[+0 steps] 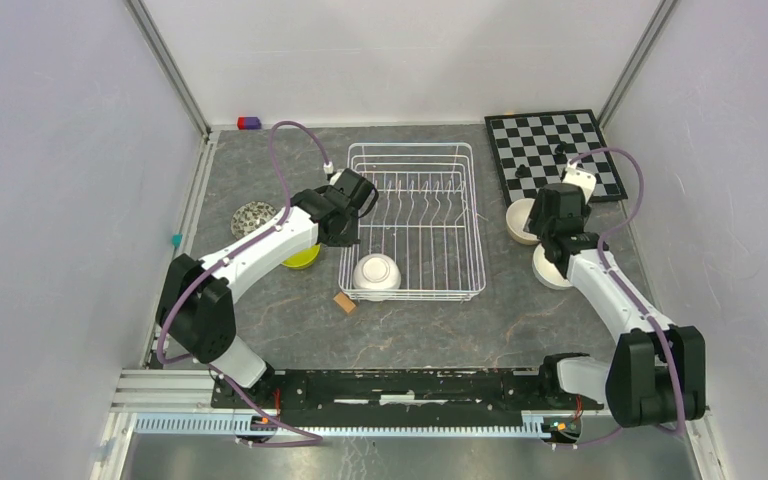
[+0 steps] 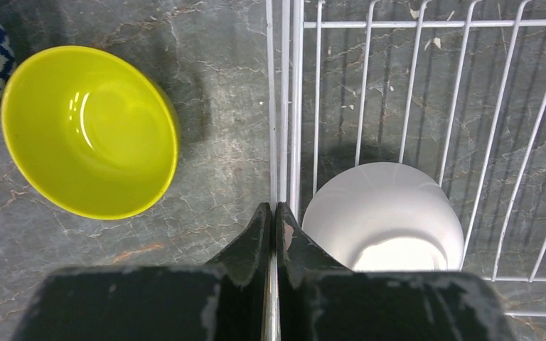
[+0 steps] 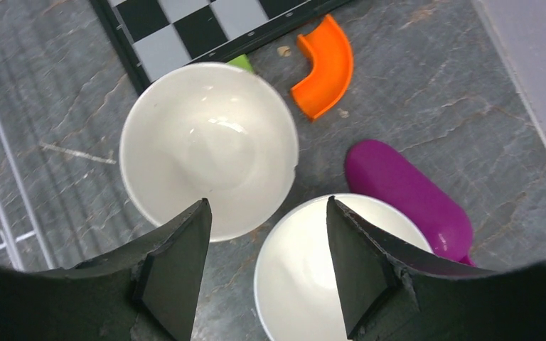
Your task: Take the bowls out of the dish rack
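The white wire dish rack (image 1: 415,165) stands mid-table and holds one white bowl (image 1: 376,275) at its near left corner, which also shows in the left wrist view (image 2: 384,213). My left gripper (image 1: 343,238) is shut on the rack's left rim wire (image 2: 284,106). A lime-green bowl (image 2: 89,131) sits on the table just left of the rack, with a patterned bowl (image 1: 252,217) beyond it. My right gripper (image 3: 266,206) is open and empty, hovering over a beige bowl (image 3: 210,142) and a white bowl (image 3: 306,277) that stand right of the rack.
A chessboard (image 1: 555,152) with a few pieces lies at the back right. An orange curved piece (image 3: 323,67) and a purple object (image 3: 409,195) lie by the right bowls. A small brown block (image 1: 344,302) lies in front of the rack.
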`<state>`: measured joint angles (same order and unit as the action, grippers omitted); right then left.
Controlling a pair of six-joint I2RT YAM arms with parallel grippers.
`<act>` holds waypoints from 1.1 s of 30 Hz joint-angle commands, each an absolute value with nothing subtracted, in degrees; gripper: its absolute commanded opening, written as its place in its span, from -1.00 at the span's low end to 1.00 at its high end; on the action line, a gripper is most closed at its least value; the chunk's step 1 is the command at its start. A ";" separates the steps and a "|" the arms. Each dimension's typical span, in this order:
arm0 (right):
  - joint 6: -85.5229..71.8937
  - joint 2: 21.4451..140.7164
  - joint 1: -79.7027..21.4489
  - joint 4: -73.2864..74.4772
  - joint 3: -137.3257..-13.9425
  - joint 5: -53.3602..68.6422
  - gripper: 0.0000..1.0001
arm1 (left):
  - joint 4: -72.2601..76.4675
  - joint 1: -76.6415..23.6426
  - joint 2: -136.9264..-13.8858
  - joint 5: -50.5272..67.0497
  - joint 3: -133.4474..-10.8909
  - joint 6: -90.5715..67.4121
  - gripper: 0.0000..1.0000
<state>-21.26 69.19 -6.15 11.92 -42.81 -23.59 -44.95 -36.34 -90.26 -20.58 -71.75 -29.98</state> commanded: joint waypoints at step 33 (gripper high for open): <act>-39.91 51.70 4.29 24.03 -25.47 -32.79 -0.29 | -39.48 -36.34 -84.84 -17.48 -71.63 -31.37 -0.91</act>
<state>-36.80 52.62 3.57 20.25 -24.84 -26.28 -43.42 -36.34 -88.53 -17.43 -70.85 -29.98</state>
